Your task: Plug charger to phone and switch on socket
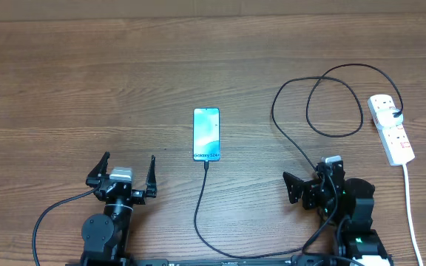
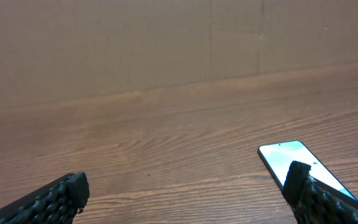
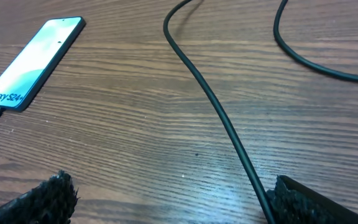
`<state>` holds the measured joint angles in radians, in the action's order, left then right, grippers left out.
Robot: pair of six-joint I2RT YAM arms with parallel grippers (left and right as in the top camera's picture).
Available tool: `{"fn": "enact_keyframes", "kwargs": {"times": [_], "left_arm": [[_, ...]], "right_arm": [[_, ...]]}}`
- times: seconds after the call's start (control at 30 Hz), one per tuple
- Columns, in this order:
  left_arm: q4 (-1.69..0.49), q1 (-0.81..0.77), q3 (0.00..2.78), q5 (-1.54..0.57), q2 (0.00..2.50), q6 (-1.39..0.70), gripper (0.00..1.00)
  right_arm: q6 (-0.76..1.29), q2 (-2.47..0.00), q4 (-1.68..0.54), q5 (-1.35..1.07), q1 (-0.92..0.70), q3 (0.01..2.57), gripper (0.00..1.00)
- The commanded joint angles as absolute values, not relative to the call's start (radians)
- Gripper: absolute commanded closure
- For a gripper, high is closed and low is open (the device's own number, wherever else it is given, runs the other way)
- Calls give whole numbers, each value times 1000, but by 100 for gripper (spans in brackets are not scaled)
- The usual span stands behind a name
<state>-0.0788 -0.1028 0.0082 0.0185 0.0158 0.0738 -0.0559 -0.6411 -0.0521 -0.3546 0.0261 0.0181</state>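
The phone (image 1: 206,134) lies flat in the table's middle, screen up, with the black charger cable (image 1: 200,199) plugged into its near end. The cable runs toward the table front, then loops up the right side (image 1: 331,100) to a black plug in the white socket strip (image 1: 390,127) at far right. My left gripper (image 1: 123,171) is open and empty, left of the phone, which shows in the left wrist view (image 2: 291,158). My right gripper (image 1: 313,181) is open and empty, right of the phone (image 3: 33,59), with the cable (image 3: 219,121) passing just inside its right finger.
The strip's white cord (image 1: 411,214) runs down the right side toward the table front. A brown cardboard wall (image 2: 166,43) stands behind the table's far edge.
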Motion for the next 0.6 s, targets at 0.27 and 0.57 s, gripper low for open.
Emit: {"fn": "enact_keyframes", "kwargs": {"times": [0.27, 0.57], "left_arm": [[-78, -97, 5, 7, 4, 71, 1], [-78, -97, 5, 7, 4, 71, 1]], "right_arm": [[-49, -540, -55, -398, 23, 8, 0], [-49, -380, -56, -406, 23, 8, 0]]}}
